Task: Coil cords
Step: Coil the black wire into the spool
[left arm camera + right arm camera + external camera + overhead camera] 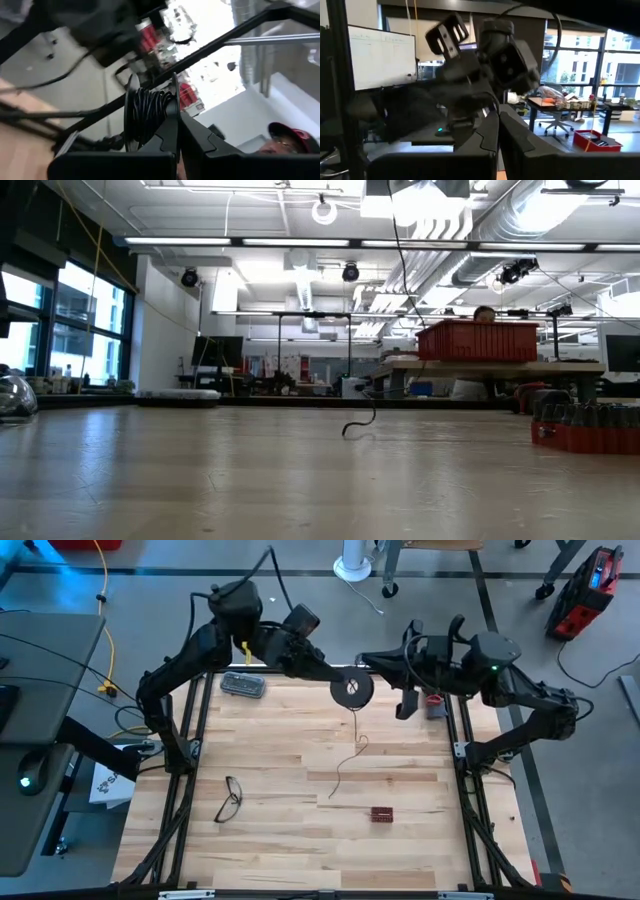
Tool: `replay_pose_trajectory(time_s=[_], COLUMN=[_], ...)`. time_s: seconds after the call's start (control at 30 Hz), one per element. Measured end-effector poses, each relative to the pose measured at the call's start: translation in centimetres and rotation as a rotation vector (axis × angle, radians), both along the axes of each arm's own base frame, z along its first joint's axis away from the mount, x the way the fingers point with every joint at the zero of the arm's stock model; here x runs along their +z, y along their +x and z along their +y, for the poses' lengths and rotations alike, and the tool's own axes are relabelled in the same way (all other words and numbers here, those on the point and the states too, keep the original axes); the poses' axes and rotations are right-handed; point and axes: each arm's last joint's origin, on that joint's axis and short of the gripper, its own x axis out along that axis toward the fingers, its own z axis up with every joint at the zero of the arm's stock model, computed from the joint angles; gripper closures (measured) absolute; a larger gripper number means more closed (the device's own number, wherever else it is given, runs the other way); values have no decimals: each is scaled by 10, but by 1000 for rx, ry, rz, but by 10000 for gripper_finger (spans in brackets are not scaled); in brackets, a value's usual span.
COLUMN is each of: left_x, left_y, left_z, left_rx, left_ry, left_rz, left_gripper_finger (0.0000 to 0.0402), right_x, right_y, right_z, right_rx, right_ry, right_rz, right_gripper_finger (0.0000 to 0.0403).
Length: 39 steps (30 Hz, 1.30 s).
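The cord is a thin dark wire partly wound on a small round black reel (pixel 352 688) with a pale centre. My left gripper (pixel 335 680) holds the reel high over the table's far middle, shut on it. In the left wrist view the wound turns (pixel 147 117) show between the reel's two flanges. The loose wire (pixel 385 310) hangs down from the reel. Its end (pixel 340 780) lies curled on the wooden table (pixel 280 850). My right gripper (pixel 405 708) stands shut in the air just right of the reel, holding nothing that shows. My left gripper pinches one flange of the reel at its rim (pixel 175 107) between its two fingers. The fingers come at it about level, from the table's far left. The reel lies flat, lifted clear of the table. The wire hangs slack below it, its end on the wood.
Black-framed eyeglasses (pixel 229 798) lie near the table's left side. A small dark red block (pixel 381 813) lies right of centre near the front. A clear case (pixel 243 685) sits at the far left. A yellow cable (pixel 105 620) runs off the table at the left.
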Motion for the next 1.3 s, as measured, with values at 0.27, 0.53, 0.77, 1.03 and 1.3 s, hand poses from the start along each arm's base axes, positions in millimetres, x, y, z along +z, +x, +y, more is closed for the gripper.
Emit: replay_pose_trajectory(time_s=[0.27, 0.53, 0.77, 1.03, 1.3], left_x=[19, 21, 22, 32, 36], left_y=[-4, -5, -5, -10, -16], left_z=[-2, -2, -2, 1, 14], left_rx=[-8, -11, -5, 0, 44], left_ry=[-8, -12, 5, 41, 76], left_rz=[-178, -200, -215, -337, -396], left_gripper_finger=[401, 401, 401, 401, 401], right_x=[-5, -7, -9, -18, -27], right_y=[24, 47, 64, 82, 98], right_z=[-2, -2, -6, -13, -14], right_rx=[51, 81, 79, 164, 177], right_ry=[22, 10, 18, 76, 109], right_rz=[-48, -145, -235, -268, -298], right_gripper_finger=[403, 403, 403, 403, 403])
